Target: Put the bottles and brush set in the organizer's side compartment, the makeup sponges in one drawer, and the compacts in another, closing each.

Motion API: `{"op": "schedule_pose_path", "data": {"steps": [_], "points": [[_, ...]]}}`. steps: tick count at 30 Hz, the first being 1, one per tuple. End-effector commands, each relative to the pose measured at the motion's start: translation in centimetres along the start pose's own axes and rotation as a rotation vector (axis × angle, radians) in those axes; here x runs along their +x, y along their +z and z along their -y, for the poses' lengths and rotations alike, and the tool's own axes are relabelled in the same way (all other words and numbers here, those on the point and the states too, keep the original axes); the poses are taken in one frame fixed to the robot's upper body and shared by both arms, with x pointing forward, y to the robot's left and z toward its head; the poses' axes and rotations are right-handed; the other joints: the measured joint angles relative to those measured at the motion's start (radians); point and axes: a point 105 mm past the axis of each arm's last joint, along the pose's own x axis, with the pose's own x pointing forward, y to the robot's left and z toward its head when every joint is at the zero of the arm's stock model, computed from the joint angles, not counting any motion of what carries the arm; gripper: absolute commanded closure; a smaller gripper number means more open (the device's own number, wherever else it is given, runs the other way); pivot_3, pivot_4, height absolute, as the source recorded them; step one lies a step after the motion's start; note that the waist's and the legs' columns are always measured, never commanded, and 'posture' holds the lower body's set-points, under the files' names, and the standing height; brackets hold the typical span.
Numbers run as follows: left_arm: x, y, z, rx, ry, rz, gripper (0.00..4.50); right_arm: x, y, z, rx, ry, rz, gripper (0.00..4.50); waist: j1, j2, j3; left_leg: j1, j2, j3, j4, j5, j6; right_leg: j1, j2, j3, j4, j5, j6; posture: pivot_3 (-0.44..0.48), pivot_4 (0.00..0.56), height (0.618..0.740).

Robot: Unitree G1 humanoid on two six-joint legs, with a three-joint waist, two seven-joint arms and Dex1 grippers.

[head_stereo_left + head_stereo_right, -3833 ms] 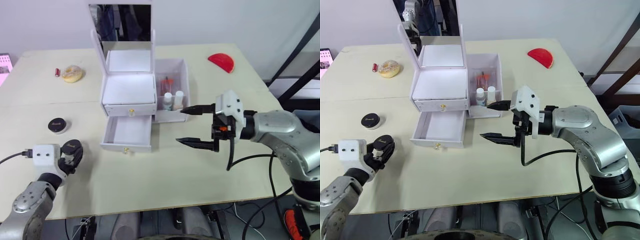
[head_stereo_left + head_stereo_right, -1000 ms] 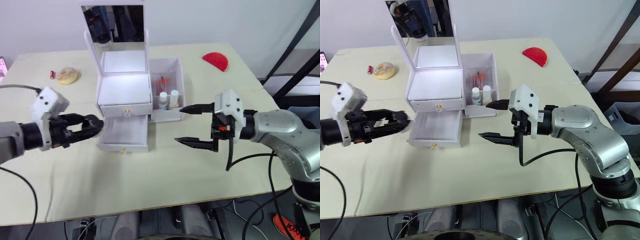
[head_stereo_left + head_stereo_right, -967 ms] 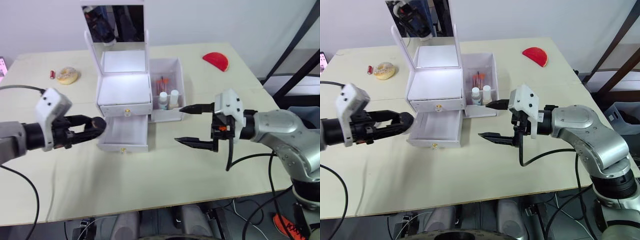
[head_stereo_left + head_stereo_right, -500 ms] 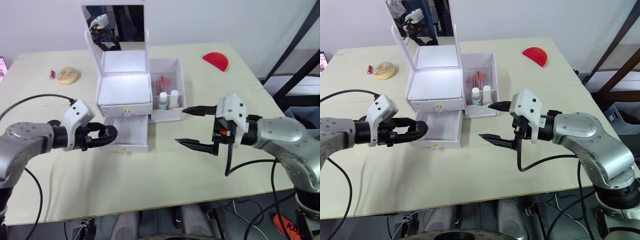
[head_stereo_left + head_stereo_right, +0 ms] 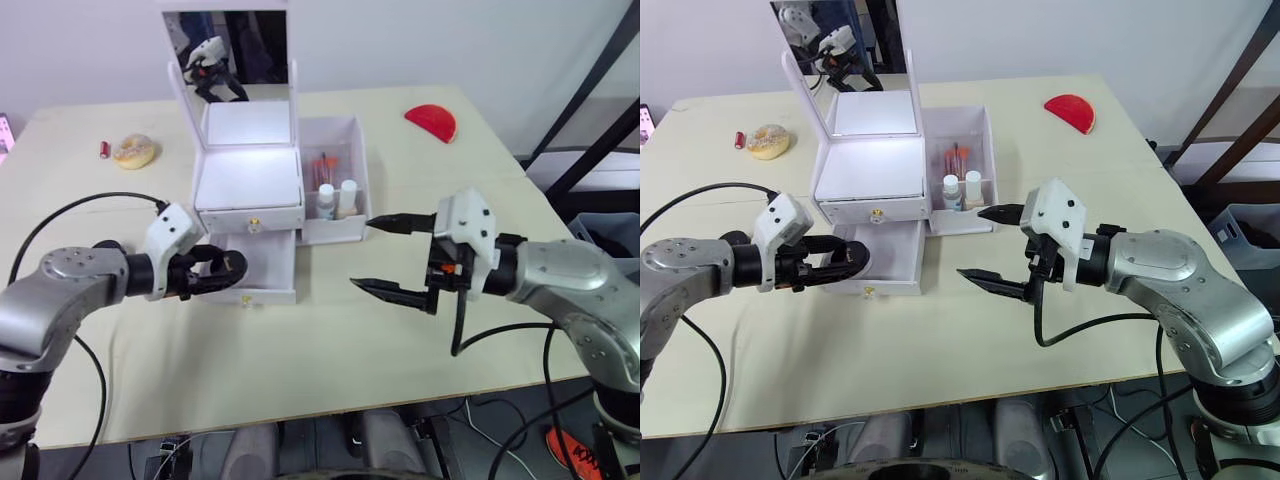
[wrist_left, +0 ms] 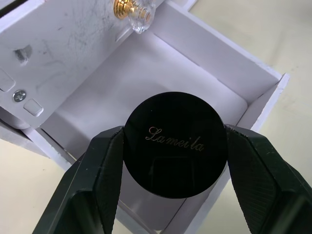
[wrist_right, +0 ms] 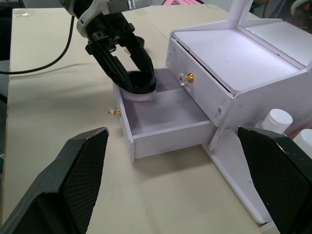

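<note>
The left hand [image 5: 222, 270] is clamped on the black compact [image 6: 174, 144] by its rim, over the open lower drawer [image 5: 260, 266] at frame centre-left. It looks light, stiff, slippery. The right hand [image 5: 388, 256] is wide apart.

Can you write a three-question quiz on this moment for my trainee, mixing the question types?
1. True or false: the left gripper holds the round black compact over the open lower drawer of the white organizer.
2. Multiple choice: the right gripper is (A) shut on a bottle, (B) open and empty, (C) pushing the drawer.
3. Fill in: the two white-capped bottles stand in the organizer's ____ compartment.

Key: 1 true; 2 B; 3 side.
</note>
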Motion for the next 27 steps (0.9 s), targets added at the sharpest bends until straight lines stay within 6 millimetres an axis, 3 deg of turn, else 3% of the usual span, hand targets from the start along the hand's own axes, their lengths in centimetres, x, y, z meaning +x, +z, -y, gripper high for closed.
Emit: {"op": "schedule_pose_path", "data": {"steps": [1,7,11,19,22,27], "points": [[-0.5,0.2,-0.4,0.035,0.027,-0.006,1.92,-0.2,1.1,0.0,-0.052,-0.004,0.021,0.0,-0.001,0.0,0.0,0.0,0.0,0.0,0.0,0.0,0.0,0.0,0.0,0.0,0.0,0.0,0.0,0.0,0.15,0.739],[-0.4,0.2,-0.4,0.028,0.03,-0.004,1.92,-0.2,1.1,0.1,-0.052,-0.007,0.02,0.0,0.0,0.0,0.0,0.0,0.0,0.0,0.0,0.0,0.0,0.0,0.0,0.0,0.0,0.0,0.0,0.0,0.15,0.739],[-0.4,0.4,-0.4,0.018,0.038,0.009,0.05,-0.2,1.1,0.1,-0.052,-0.01,0.017,0.0,0.0,0.0,0.0,0.0,0.0,0.0,0.0,0.0,0.0,0.0,0.0,0.0,0.0,0.0,0.0,0.0,0.15,0.739],[-1.3,1.4,-0.8,0.014,0.052,0.029,0.05,-0.2,1.0,0.1,-0.051,-0.01,0.014,0.0,0.0,0.0,0.0,0.0,0.0,0.0,0.0,0.0,0.0,0.0,0.0,0.0,0.001,0.0,0.0,0.0,0.15,0.739],[-2.8,2.0,-0.4,-0.012,0.046,0.061,0.05,-0.3,1.0,0.1,-0.054,-0.01,0.014,0.0,-0.004,0.0,0.0,0.0,0.0,0.0,0.0,0.0,0.0,0.0,0.0,0.0,0.001,0.0,0.0,0.0,0.15,0.739],[-6.9,1.8,-0.4,-0.07,0.107,0.131,0.05,-1.0,0.7,0.8,-0.055,-0.026,-0.005,0.0,-0.005,0.0,0.0,0.001,0.0,0.0,0.0,0.0,0.0,0.0,0.0,0.0,0.001,0.0,0.0,0.0,0.15,0.739]]}}
